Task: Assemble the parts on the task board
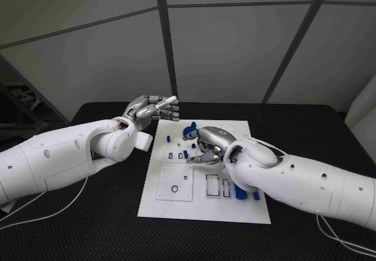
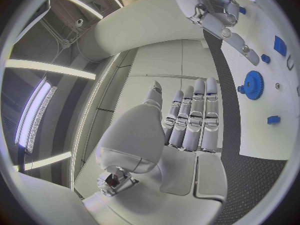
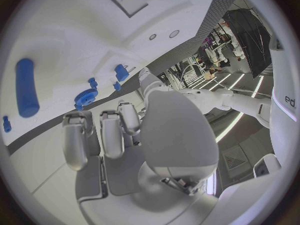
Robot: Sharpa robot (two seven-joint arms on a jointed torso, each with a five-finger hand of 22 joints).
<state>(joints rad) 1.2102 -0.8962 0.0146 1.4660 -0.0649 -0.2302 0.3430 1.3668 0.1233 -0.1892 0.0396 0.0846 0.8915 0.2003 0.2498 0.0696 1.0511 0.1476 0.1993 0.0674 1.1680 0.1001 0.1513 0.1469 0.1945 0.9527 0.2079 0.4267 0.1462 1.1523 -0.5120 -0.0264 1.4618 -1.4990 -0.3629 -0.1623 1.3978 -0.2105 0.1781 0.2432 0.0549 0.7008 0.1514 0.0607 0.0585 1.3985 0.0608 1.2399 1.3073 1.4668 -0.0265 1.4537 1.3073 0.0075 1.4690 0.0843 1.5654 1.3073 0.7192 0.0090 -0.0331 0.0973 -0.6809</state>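
Over the task board (image 1: 205,204), right hand (image 1: 210,144) fingers curled empty, left hand (image 1: 150,110) fingers straight, empty.

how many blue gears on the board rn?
1: blue gear at the task board's far end, beyond the right hand. That hand may hide others.

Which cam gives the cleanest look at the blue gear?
The left wrist view: the blue gear lies unobstructed on the white board, teeth visible. The right wrist view shows it smaller, beyond the right hand. In the head view it is partly hidden behind that hand.
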